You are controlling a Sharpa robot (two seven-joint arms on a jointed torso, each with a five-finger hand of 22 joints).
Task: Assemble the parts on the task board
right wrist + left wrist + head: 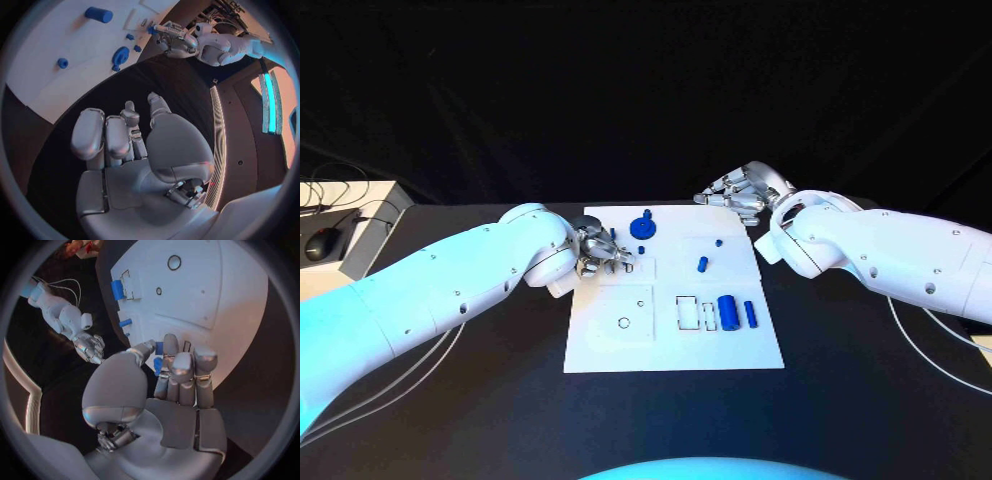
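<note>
The left hand (pixel 178 372) pinched a small blue part (pixel 159 356) in its fingers over the task board (pixel 733 350) (right hand (pixel 740 190) idle, holding nothing, off the far edge), and a loose pinch risked dropping it.

Head camera looks down; wrist cameras (close) share the task board (pixel 672 345).

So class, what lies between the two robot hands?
In the head view, the task board's far end with a blue part lies between left robot hand and right robot hand.
</note>
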